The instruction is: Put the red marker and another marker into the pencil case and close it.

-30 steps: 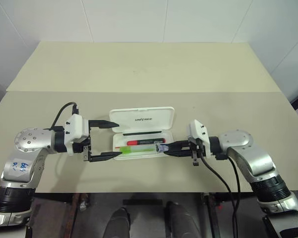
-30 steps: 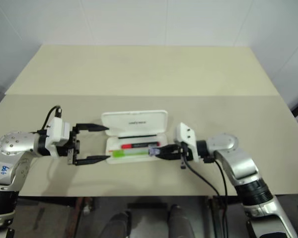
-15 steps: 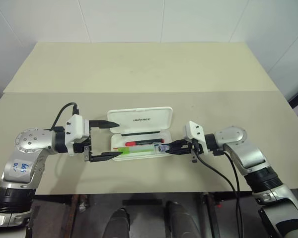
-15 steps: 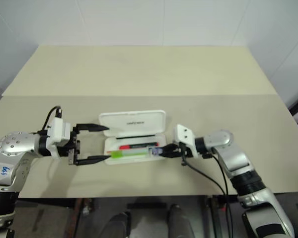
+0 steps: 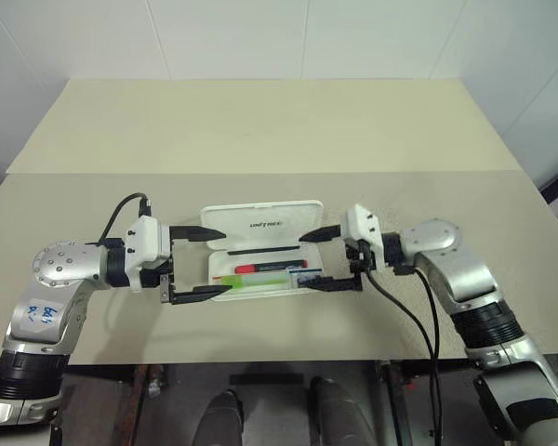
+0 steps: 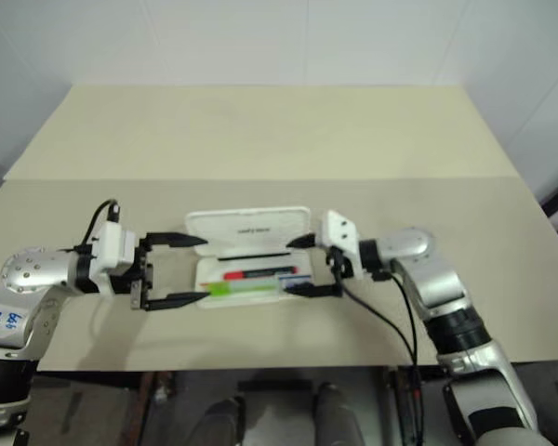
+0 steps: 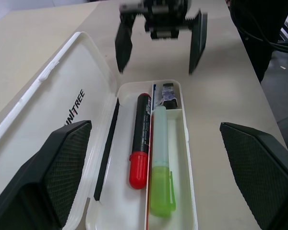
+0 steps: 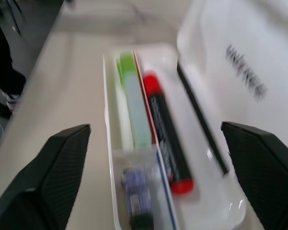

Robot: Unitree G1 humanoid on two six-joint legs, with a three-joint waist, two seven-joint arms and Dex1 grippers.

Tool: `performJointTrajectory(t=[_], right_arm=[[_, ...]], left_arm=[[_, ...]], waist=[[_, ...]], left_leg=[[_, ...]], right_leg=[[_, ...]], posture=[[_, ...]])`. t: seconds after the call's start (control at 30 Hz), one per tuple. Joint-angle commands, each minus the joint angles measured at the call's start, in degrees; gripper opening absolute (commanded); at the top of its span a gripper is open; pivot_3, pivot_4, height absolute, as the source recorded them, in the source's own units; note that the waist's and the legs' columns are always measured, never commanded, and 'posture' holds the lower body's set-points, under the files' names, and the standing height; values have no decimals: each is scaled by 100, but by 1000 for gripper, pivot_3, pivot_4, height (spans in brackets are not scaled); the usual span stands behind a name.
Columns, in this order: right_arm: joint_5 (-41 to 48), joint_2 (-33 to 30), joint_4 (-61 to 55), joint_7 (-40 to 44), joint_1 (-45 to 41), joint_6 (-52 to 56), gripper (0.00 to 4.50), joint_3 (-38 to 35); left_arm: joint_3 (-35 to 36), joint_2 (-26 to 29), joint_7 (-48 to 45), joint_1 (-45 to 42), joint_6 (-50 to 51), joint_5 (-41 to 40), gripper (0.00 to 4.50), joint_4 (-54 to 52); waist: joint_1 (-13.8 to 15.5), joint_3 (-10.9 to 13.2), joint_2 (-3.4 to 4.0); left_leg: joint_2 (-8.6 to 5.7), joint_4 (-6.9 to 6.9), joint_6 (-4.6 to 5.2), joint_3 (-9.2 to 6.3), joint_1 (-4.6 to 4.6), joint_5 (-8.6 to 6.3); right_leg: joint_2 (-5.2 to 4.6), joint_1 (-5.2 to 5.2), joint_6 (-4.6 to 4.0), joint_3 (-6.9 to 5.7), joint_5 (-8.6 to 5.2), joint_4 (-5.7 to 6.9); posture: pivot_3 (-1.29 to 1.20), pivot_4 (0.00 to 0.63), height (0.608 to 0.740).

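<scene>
One pencil case (image 5: 260,251) is lying open on the beige table (image 5: 279,130), its white lid (image 7: 53,115) folded back on the side away from the robot with the "unitree" logo facing up. Two markers are resting side by side in the tray: one red marker (image 7: 141,139) nearer the lid, and one light green marker (image 7: 161,167) nearer the front wall, the two touching or nearly touching along their length. One small grey-purple object (image 7: 169,92) is sitting at the tray's right end, just beyond the green marker's tip. One thin black bar (image 7: 107,153) is lying along the hinge side of the tray.

Two grippers are flanking the case. The left gripper (image 5: 197,263) is hovering at the case's left end with its two black fingers spread wide, one by the lid's corner and one by the tray's front corner, gripping nothing. The right gripper (image 5: 326,258) is hanging at the right end, its fingers likewise standing wide apart and empty, one near the lid's edge and one near the tray's front corner. Black cables (image 5: 405,316) are trailing from the right wrist over the table edge.
</scene>
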Motion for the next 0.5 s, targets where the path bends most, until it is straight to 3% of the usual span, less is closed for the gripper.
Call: performJointTrajectory(t=[0.03, 0.33, 0.43, 0.5], right_arm=[[642, -263, -857, -112, 80, 485, 4485, -600], [1193, -1119, -1777, -547, 1218, 937, 4485, -1781], [1099, -1339, -1725, -666, 1432, 826, 4500, -2003], [1143, -1326, -1798, -826, 1419, 831, 4500, -2056]], left_arm=[[93, -2, 18, -49, -72, -45, 4500, -116], [219, 12, 32, 53, -55, -118, 4500, -97], [257, -54, 49, 14, -80, -141, 3854, 67], [217, -85, 50, -42, -115, -78, 3194, 178]], waist=[[13, 0, 0], [128, 0, -1], [117, -1, -1], [109, -1, -1]], left_leg=[[0, 0, 0, 0, 0, 0], [0, -1, 4, 1, -3, -4], [0, 0, 4, 8, -2, -4], [0, 0, 4, 9, 0, -4]], right_leg=[[0, 0, 0, 0, 0, -1], [0, 1, -2, 0, -1, -14], [-2, 1, -12, 1, -7, -18], [-1, 1, -15, 1, -8, -17]], posture=[[0, 150, 740], [0, 150, 740], [0, 150, 740], [0, 150, 740]])
